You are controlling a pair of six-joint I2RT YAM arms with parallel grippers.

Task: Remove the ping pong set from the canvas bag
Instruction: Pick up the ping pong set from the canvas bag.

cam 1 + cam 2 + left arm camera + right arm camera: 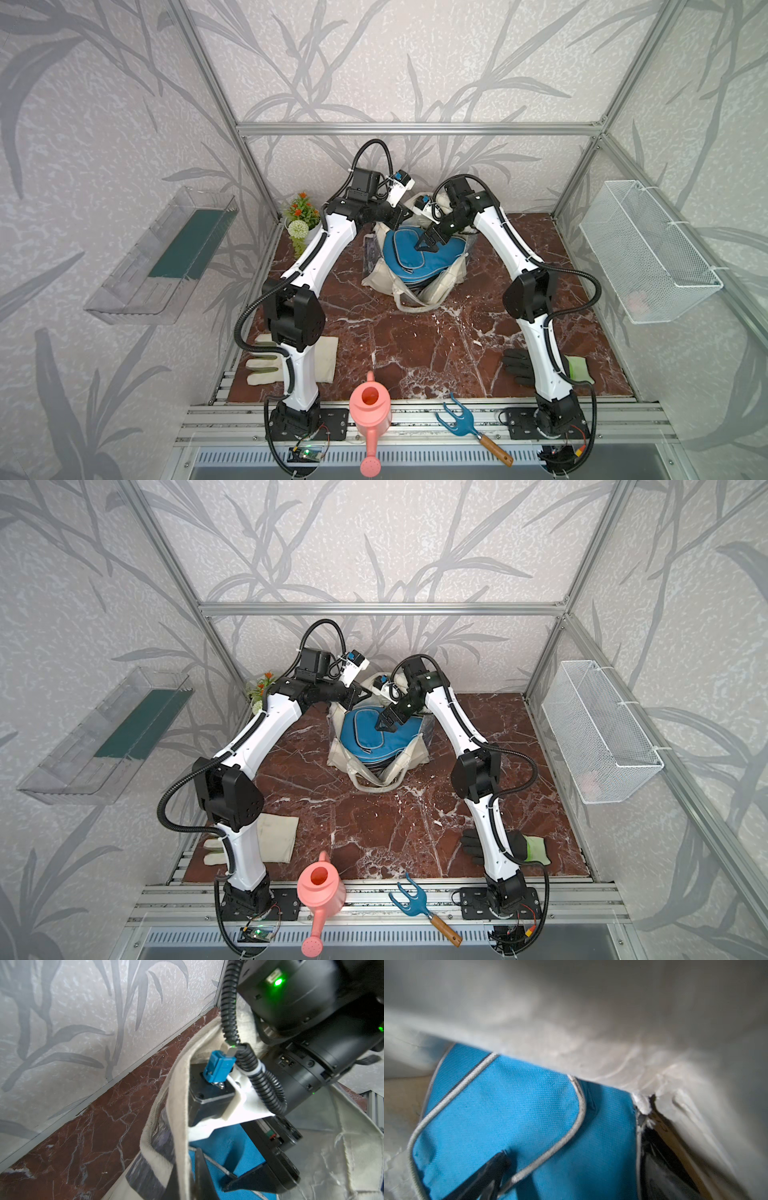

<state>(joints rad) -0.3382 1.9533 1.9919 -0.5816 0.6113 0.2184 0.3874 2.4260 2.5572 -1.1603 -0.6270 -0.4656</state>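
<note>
The canvas bag [432,291] [399,766] lies slumped at the back middle of the marble table, its mouth open upward. A blue paddle-shaped case with pale piping [409,257] [365,737] [519,1105], part of the ping pong set, lies on top inside it. My left gripper [405,214] [185,1180] is shut on the bag's cream rim [178,1105] at its far left edge. The right gripper [426,246] [384,725] [571,1184] is open, with one black fingertip [496,1163] resting on the blue case. Something dark [660,1167] shows beside the case, too unclear to name.
A cream glove [316,357] lies at the front left and a black glove with a green cuff [515,365] at the front right. A pink watering can [370,411] and a blue hand rake [457,419] sit on the front rail. A flower pot [301,216] stands back left.
</note>
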